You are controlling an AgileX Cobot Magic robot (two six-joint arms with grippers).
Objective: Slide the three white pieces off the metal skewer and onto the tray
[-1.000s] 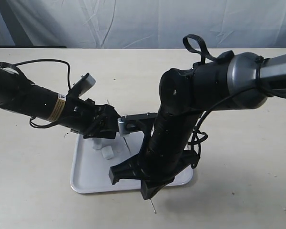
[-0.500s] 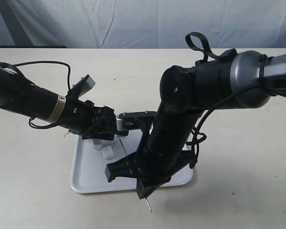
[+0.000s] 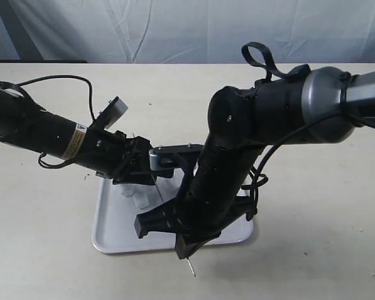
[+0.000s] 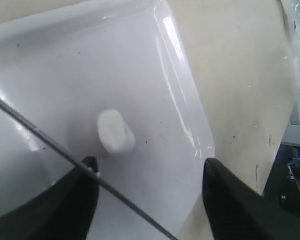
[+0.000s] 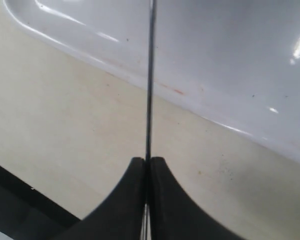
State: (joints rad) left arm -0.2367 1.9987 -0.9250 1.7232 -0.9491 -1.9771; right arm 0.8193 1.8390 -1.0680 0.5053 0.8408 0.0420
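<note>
A pale beige table [image 3: 312,206] fills the exterior view, with a creased whitish cloth backdrop [image 3: 175,28] hanging behind its far edge. The tray [image 3: 112,234] lies flat near the middle front, glossy and catching highlights, with both arms meeting above it. The right gripper [image 5: 147,161] points down over the tray's near rim, its black fingers pressed together and pinching the metal skewer [image 5: 150,75]. The rod runs straight out from between them across the rim, and in the exterior view its tip [image 3: 190,269] pokes past the tray over bare table. The left gripper [image 4: 149,162] hovers low over the tray's far left part with its jaws spread wide. The skewer crosses diagonally in front of one finger [image 4: 75,200], and nothing is held between the two. One white piece [image 4: 116,131] lies on the tray floor just beside the rod, not threaded on it (the exterior view shows white lumps [image 3: 139,199] under the left gripper, but the arms hide how many). The tray's rounded corner [image 4: 205,145] sits close to the left gripper, with open table beyond it. Wide bare table lies to the right and front left of the tray.
</note>
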